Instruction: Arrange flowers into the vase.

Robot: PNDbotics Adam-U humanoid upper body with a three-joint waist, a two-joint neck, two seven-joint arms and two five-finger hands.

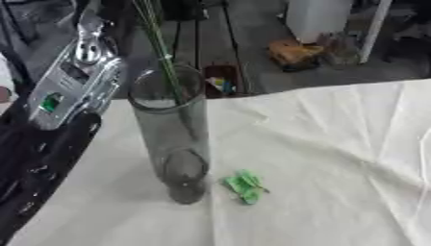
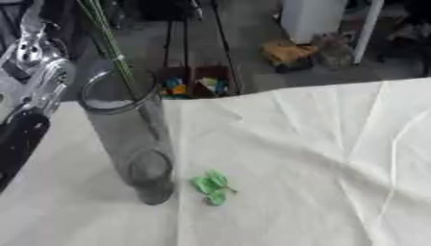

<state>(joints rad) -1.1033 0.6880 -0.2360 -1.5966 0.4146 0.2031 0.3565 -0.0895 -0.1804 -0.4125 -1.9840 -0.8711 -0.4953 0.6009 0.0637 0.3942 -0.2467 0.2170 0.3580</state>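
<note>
Nearest you, a small green leafy scrap (image 1: 244, 186) lies on the white cloth (image 1: 336, 158), just right of the clear glass vase (image 1: 171, 129), which stands upright on that cloth. Farther back, thin green stems (image 1: 160, 48) rise out of the vase's mouth, and your left arm (image 1: 63, 91) reaches up along the left edge. Its hand is wide open; your right hand is out of view, so you cannot tell that one's grip.

A wrinkled white cloth (image 1: 336, 158) is covering the table, dark grey floor (image 1: 252, 43) is showing behind it, and a white post (image 2: 368, 29) and orange clutter (image 1: 290, 52) are sitting back there
</note>
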